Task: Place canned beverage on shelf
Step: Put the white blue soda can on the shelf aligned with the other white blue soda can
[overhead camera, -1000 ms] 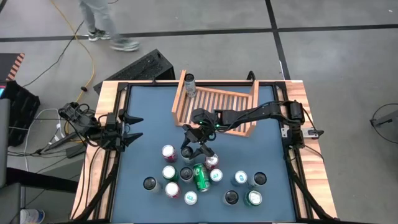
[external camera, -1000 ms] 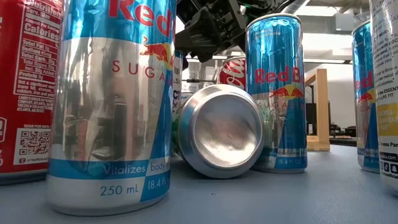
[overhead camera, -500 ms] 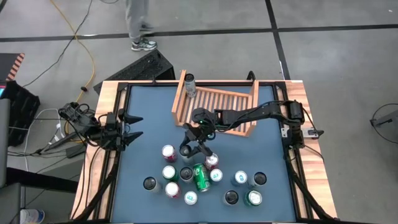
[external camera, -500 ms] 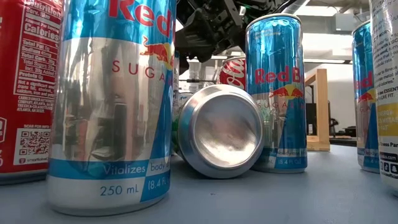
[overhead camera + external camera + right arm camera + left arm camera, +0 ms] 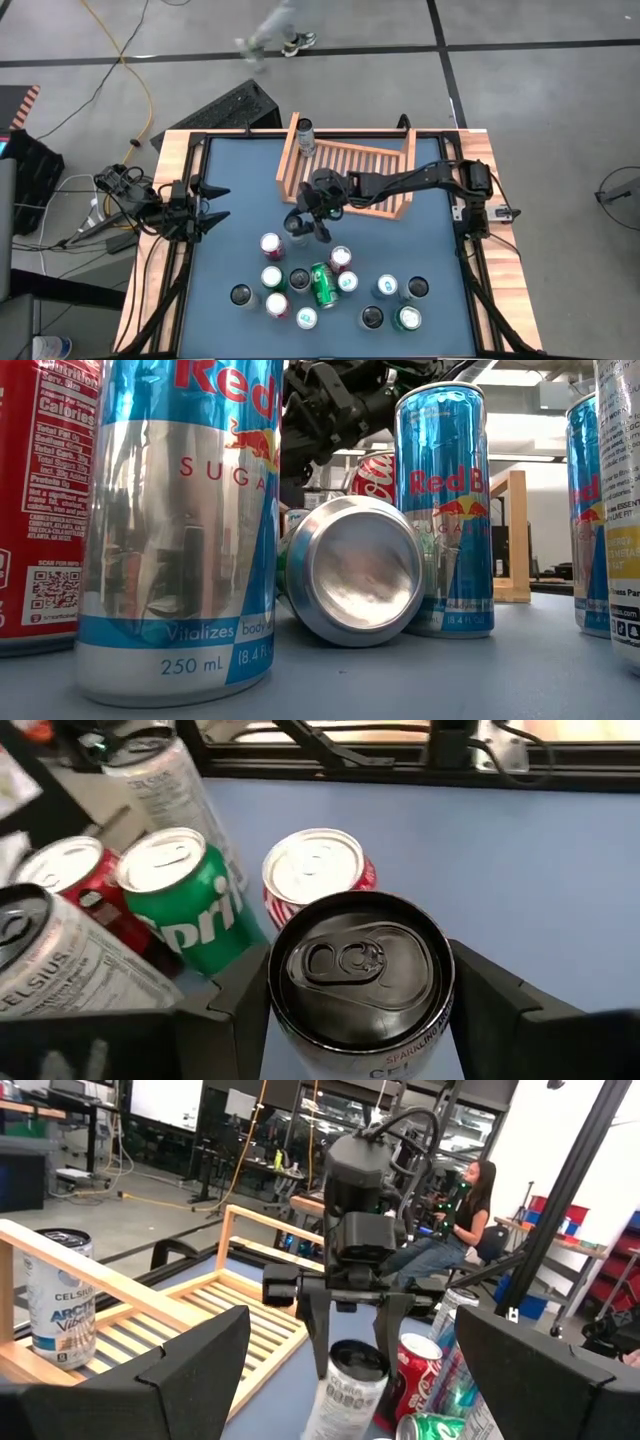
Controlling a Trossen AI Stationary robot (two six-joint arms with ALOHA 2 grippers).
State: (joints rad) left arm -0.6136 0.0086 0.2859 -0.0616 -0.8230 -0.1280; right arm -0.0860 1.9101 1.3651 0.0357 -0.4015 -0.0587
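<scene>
My right gripper (image 5: 303, 225) is shut on a slim can with a black top (image 5: 358, 970) at mid-table, between the shelf (image 5: 390, 165) and the cluster of cans (image 5: 320, 285). The shelf is a light wooden slatted tray. One white can (image 5: 305, 135) stands in its far left corner. My left gripper (image 5: 212, 205) waits open at the table's left edge, holding nothing. In the left wrist view the held can (image 5: 345, 1385) shows below my right gripper (image 5: 355, 1342). The low view hides it behind other cans. My right gripper pinches the can's upper wall just below the rim (image 5: 334, 1372) between its two fingers (image 5: 318, 1330), only at their free ends. The fingers slant down from the shelf's side. The can leans a little below them. Its bottom is out of view.
Several cans stand close together near the front of the blue mat, with a green one (image 5: 323, 287) lying on its side. Red and silver cans (image 5: 312, 870) stand just beside the held one. Bare mat lies between the cluster and the shelf's low front rim. A person walks beyond the table.
My right gripper has drawn in on the black-topped can, then rolled its wrist and moved up and toward the shelf with it. The can has left its spot at the cluster's far edge and now leans.
</scene>
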